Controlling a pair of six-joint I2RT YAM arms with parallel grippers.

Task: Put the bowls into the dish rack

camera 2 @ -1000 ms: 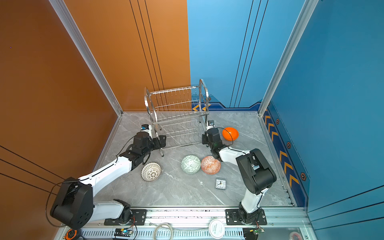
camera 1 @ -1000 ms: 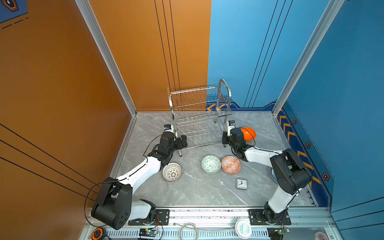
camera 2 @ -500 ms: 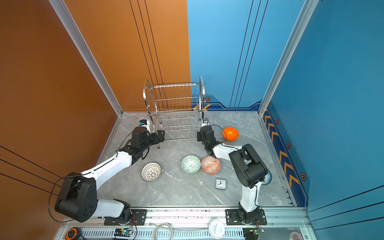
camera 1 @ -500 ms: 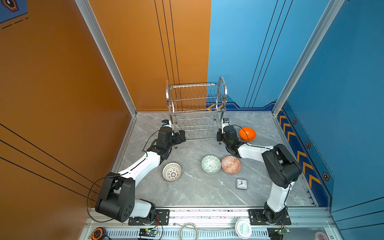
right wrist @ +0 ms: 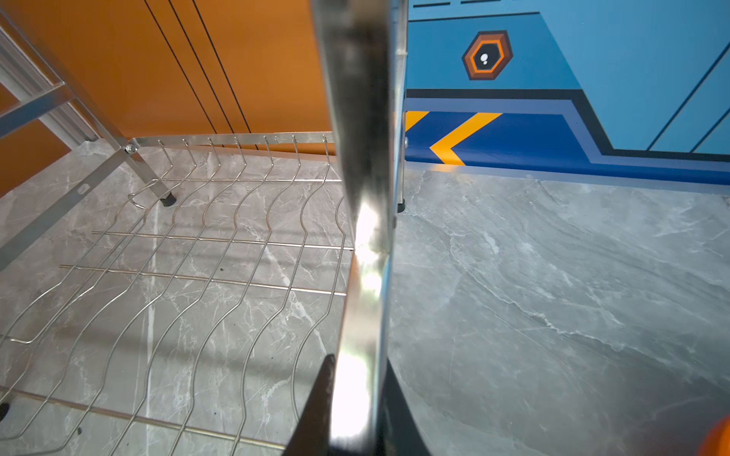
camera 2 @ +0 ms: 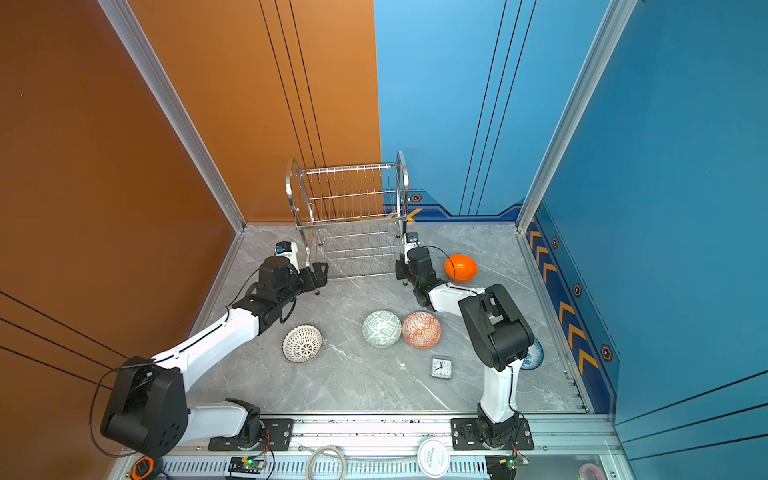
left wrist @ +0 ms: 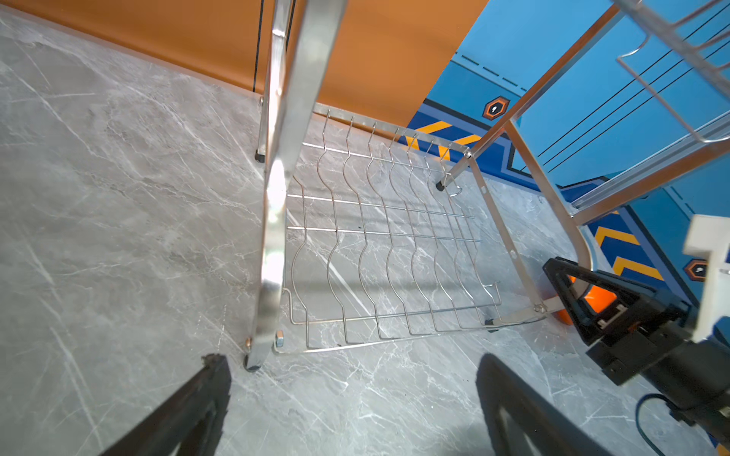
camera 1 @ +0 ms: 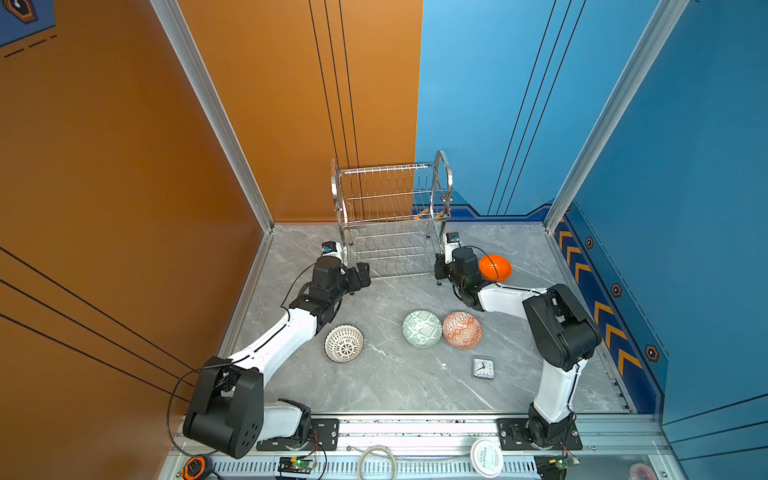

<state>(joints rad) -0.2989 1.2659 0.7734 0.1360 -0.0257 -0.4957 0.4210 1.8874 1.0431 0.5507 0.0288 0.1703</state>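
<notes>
The right tool [right wrist: 357, 395] is pinched tight on the near right leg of the dish rack [camera 1: 386, 168], with a black finger on either side of the shiny tube. The left tool [left wrist: 351, 367] gapes wide, low by the near left leg, gripping nothing. The rack stands upright at the back of the desk [camera 1: 395, 386].

All five bowls sit on the desk. The orange bowl [camera 1: 495, 267] is just beside the right wrist. The green bowl [camera 1: 422, 328] and orange-red bowl [camera 1: 462, 330] are side by side in the middle. The white-lattice bowl [camera 1: 344, 343] is near the left arm, and the blue bowl [camera 2: 534, 355] is half hidden behind the right arm. A small clock [camera 1: 483, 368] lies nearer the front.
</notes>
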